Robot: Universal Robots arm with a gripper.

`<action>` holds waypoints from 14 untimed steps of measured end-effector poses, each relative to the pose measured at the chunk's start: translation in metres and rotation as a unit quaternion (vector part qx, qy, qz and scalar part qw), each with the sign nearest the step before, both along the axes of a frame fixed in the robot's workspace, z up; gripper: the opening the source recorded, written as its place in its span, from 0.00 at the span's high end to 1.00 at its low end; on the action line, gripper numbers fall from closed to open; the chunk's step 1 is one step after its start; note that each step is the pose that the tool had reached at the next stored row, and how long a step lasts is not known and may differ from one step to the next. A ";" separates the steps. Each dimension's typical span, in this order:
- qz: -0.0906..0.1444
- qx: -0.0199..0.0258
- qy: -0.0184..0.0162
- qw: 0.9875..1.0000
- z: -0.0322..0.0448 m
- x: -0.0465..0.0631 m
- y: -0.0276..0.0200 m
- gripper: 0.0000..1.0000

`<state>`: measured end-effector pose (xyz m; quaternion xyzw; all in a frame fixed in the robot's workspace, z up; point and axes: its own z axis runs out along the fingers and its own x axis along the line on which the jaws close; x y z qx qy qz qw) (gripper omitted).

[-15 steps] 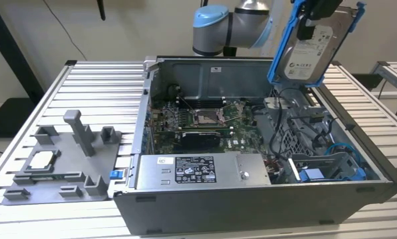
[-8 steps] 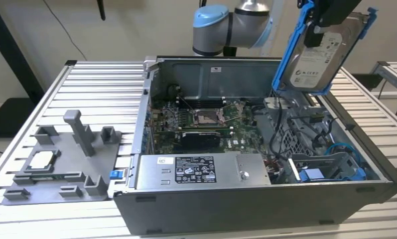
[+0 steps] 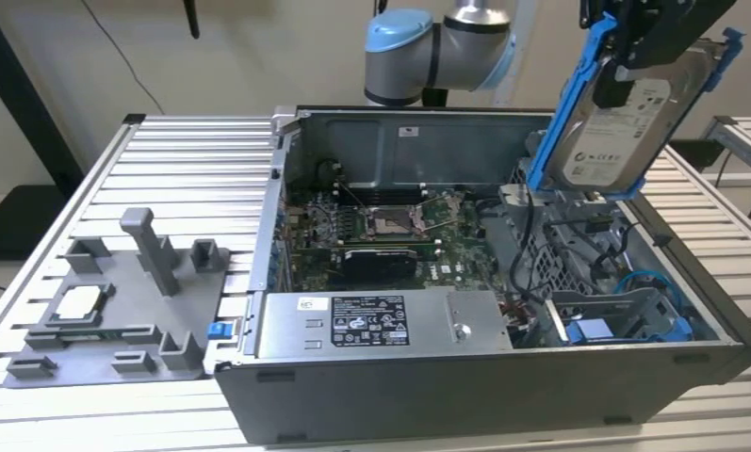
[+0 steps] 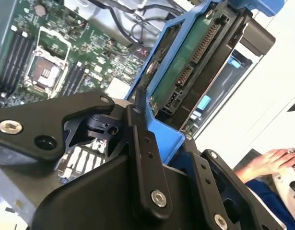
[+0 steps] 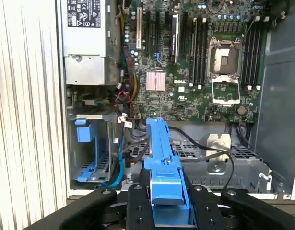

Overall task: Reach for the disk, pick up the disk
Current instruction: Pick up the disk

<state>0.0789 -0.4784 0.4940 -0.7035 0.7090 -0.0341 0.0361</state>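
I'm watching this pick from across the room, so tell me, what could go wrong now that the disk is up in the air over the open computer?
1. The disk hangs tilted, held by the gripper near its top edge; if it slipped, it would likely fall onto the cables and drive cage in the open case below.
2. A person's hand rests nearby in the second wrist view, so an arm swing that way could hit it.
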 end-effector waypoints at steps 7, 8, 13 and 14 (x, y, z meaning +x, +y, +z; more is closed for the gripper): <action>0.000 0.000 0.000 1.000 0.0000 0.002 -0.0272 1.00; 0.000 0.000 0.000 1.000 0.0000 0.002 -0.0311 1.00; 0.000 0.002 0.000 1.000 0.0000 0.003 -0.0505 1.00; 0.000 0.002 0.000 1.000 0.0000 0.003 -0.0546 1.00</action>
